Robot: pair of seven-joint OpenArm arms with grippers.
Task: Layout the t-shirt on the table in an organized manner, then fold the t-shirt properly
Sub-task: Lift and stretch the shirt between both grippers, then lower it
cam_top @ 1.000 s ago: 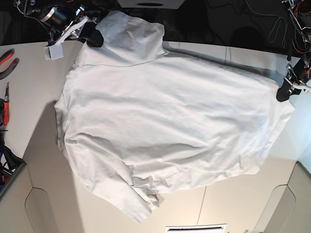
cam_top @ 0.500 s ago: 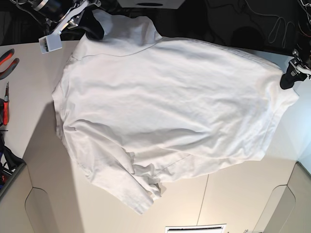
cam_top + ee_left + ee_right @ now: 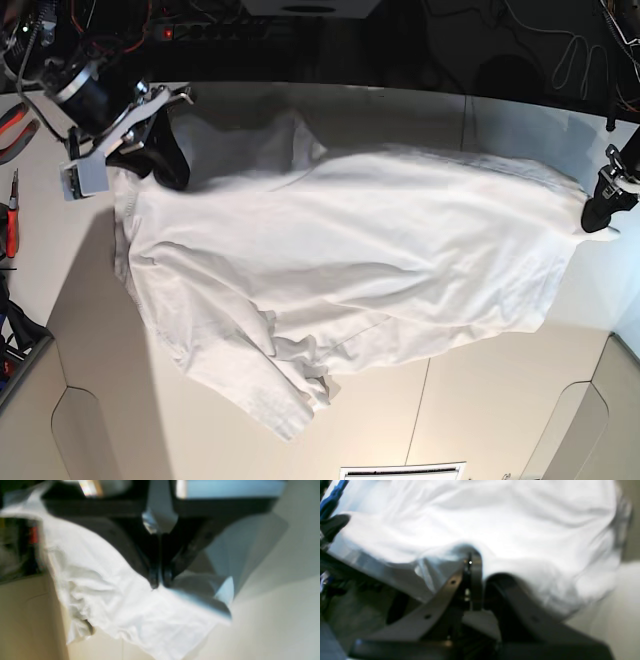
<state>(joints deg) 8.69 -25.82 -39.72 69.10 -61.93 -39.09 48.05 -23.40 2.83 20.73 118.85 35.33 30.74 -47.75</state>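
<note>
Shirt lies spread and wrinkled across the desk, each end pinched in a closed gripper: left gripper, right gripper.

No text, label, brand, number or sign can be read in any of the three views. The t-shirt is plain white with no print, and the desk bears no markings. Both wrist views are too blurred to show lettering.
</note>
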